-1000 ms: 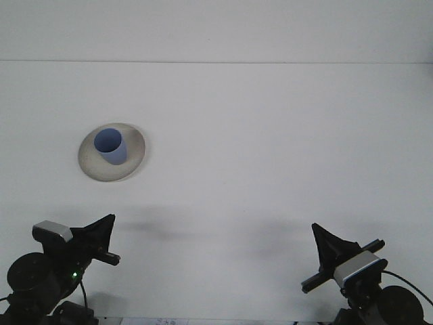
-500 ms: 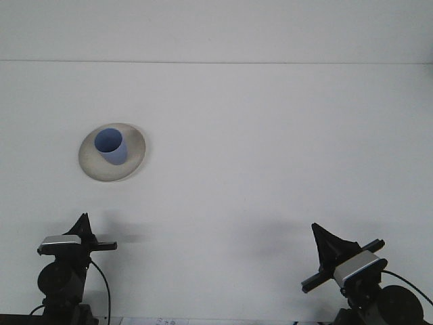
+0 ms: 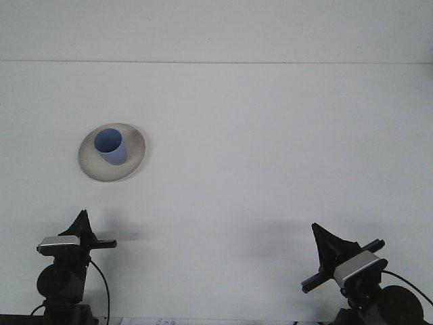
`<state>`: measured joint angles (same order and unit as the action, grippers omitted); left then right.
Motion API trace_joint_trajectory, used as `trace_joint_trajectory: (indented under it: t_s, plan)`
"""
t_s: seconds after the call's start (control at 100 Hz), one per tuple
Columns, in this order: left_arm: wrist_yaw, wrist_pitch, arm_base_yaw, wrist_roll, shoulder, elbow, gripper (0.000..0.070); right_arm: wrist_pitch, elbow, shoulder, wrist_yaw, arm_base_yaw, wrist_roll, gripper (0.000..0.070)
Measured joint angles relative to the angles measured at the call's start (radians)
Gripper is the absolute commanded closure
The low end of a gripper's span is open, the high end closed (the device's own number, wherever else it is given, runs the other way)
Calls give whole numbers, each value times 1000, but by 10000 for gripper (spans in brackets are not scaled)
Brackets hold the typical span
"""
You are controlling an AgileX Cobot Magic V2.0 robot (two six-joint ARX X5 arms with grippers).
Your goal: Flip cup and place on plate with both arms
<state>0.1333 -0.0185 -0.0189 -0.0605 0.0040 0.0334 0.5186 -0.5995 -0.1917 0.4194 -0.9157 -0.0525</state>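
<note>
Both grippers, left (image 3: 82, 227) and right (image 3: 325, 245), sit low at the near edge holding nothing; both are shut. Cup (image 3: 110, 147) stands mouth-up on the plate (image 3: 132, 162), far left, well clear of both, so placing looks done and they're parked.

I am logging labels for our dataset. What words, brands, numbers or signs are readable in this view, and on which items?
None are readable.
The blue cup and the plate show plain surfaces.
The left gripper and right gripper show no legible markings.
</note>
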Motion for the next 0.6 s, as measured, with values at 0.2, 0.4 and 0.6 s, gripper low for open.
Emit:
trace_joint_trajectory:
  t_s: [0.2,0.4,0.6]
  plan:
    - [0,0,0,0,0,0,685,0,0,0,0,0,0,694]
    - [0,0,0,0,0,0,685,0,0,0,0,0,0,694]
    - [0,0,0,0,0,0,685,-24,23,2,-29,125,23,694]
